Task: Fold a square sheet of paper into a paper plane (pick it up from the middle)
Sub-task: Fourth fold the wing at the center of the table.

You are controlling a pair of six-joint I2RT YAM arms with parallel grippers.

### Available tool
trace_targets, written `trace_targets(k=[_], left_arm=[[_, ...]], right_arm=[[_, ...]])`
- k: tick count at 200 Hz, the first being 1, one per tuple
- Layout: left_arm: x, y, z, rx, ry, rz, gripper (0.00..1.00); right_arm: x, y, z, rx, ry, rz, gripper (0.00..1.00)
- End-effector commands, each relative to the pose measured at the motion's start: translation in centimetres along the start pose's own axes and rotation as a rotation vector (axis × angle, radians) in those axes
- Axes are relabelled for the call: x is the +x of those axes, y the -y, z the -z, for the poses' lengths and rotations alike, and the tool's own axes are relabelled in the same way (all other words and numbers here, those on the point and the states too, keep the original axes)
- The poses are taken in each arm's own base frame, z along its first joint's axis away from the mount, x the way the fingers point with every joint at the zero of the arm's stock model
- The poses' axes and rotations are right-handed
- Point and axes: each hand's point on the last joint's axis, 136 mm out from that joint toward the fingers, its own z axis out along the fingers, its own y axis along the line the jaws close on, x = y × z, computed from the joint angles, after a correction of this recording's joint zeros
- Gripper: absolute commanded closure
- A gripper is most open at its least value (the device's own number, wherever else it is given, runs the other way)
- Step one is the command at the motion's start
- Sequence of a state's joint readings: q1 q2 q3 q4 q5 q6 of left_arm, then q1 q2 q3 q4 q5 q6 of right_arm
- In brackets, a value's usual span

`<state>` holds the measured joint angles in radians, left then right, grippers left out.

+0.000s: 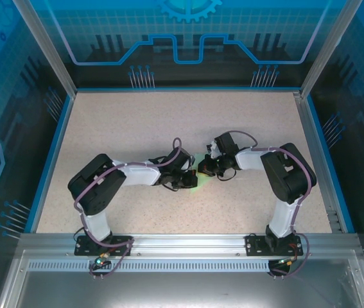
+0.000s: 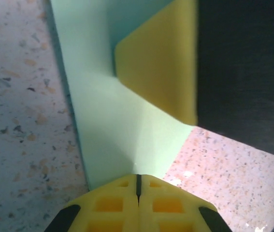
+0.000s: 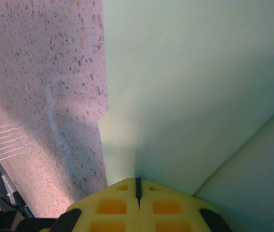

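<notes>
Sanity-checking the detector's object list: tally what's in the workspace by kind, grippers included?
grippers: 2 (left gripper, right gripper)
green paper sheet: 1
total: 3

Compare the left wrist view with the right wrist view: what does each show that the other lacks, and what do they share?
Left wrist view: a yellow finger and the dark body of the opposite arm, in front of the paper. Right wrist view: a folded flap overlapping the rest of the sheet. Shared: green paper under a shut gripper, the left gripper in one, the right gripper in the other, over the speckled table.
</notes>
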<state>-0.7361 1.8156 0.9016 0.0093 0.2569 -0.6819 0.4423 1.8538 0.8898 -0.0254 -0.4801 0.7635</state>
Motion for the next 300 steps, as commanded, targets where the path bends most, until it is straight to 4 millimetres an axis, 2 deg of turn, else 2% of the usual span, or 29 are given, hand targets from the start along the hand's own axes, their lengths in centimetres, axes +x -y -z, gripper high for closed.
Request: trace_targets(k=[1,27,60,113,133,156,183,237,276,300], left_arm=[[0.3,-0.9,-0.6,-0.044,-0.016,0.016,0.99],[2.0,-1.4,-0.5,-0.039,-0.084,-0.002,1.0],[4.5,-2.2,0.7,-0.046,-0.152,-0.037,1.0],[6.5,-1.7,2.5,0.004,-0.2,-0.064,1.0],[5.1,-0.6,3.8,0.009,-0.141,-0.093,1.0],[2.1,1.4,5.4,0.038,0.002,-0.092,1.0],[0.1,1.7,5.1,0.063,0.12,-0.033,1.0],[-0.4,0.7,2.1,0.081,0.132,0.056,1.0],[-0.6,0.3,1.3,0.066,0.128,0.062,1.0],[-0.2,-0.6,0.8,0.021,0.103,0.065,1.0]], right_arm=[[2.3,6.1,-1.4,0.195,-0.048,-0.102,0.96],[2.3,6.1,-1.4,0.197,-0.047,-0.105,0.96],[2.2,6.2,-1.3,0.2,-0.046,-0.107,0.96],[2.3,6.3,-1.3,0.203,-0.048,-0.115,0.97],[2.3,6.4,-1.4,0.204,-0.05,-0.115,0.97],[2.3,6.5,-1.4,0.204,-0.048,-0.12,0.96],[2.1,6.3,-1.5,0.197,-0.046,-0.12,0.96],[2.1,6.1,-1.6,0.187,-0.048,-0.119,0.96],[2.1,6.0,-1.6,0.181,-0.049,-0.121,0.97],[2.2,6.1,-1.6,0.183,-0.051,-0.121,0.96]])
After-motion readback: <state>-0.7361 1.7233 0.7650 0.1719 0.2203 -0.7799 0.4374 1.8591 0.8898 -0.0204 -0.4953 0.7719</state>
